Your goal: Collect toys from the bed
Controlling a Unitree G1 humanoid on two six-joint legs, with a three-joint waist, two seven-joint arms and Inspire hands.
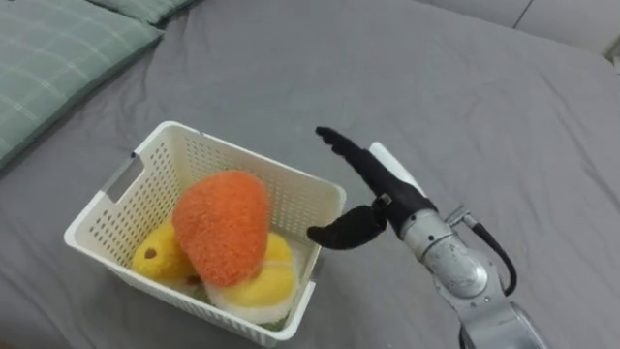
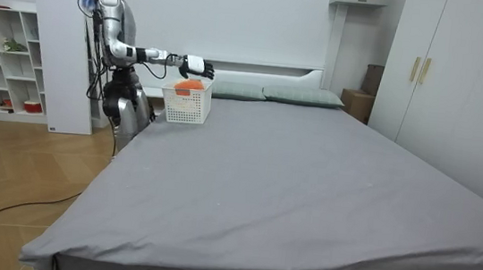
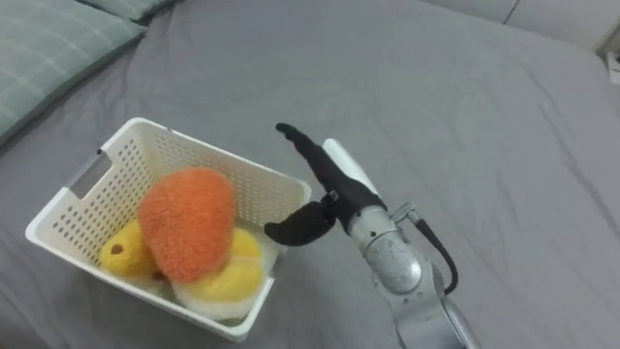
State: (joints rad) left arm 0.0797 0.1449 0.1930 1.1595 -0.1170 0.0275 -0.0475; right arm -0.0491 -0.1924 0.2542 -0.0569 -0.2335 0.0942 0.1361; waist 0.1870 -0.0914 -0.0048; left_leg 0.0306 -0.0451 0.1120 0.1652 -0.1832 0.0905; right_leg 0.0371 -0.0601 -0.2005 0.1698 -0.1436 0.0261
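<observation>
While right hand [image 1: 386, 189] hovers beside basket [image 1: 242, 155], fingers [image 1: 341, 147] straight — orange toy [image 1: 223, 223] inside.

Basket [image 1: 242, 150]: white perforated plastic, smooth, slightly glossy. Orange toy [image 1: 223, 223]: coarse, fuzzy plush. Yellow toy [image 1: 160, 257]: shorter plush. Bed sheet [image 1: 436, 97]: grey matt cloth, smooth. Pillow [image 1: 58, 58]: checked matt cloth. Right hand [image 1: 387, 199]: matt black casing, brushed-metal wrist.
</observation>
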